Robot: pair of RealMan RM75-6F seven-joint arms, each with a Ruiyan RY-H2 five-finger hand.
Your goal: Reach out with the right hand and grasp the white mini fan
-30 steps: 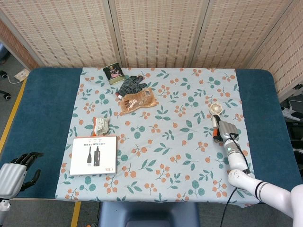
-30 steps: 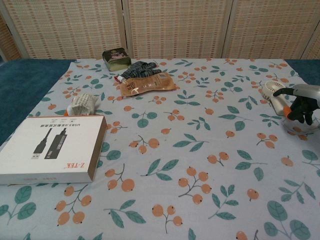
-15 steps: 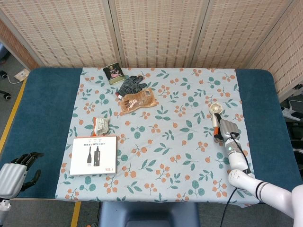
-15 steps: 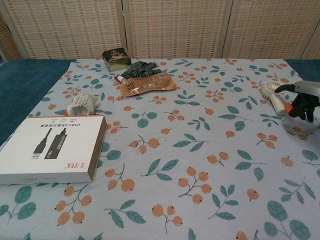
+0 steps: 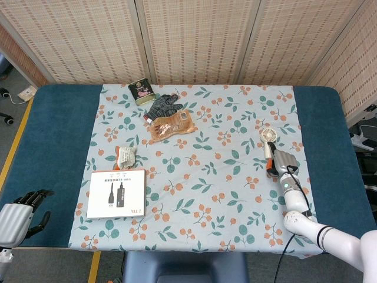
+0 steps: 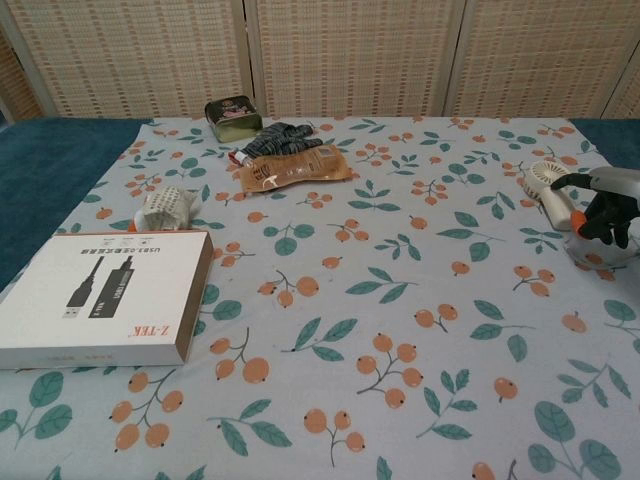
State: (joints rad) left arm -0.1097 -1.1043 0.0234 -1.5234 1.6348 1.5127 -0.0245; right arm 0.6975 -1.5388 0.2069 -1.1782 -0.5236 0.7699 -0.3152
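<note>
Little has shifted: right hand (image 6: 605, 205) at frame right, fingers curled beside the fan (image 5: 268, 143) handle, fan head pointing up-frame.

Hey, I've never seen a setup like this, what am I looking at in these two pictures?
This is a two-armed robot with humanlike hands at a table covered by a flowered cloth. One picture looks down from its head, the other looks forward from its chest. Its right hand is at the handle of a white mini fan, fingers curled beside it; whether they grip it is unclear. Its left hand waits open at the table's near corner. Also on the cloth: a white box, a small tin, a dark glove, a brown pouch and a small white bundle.
</note>
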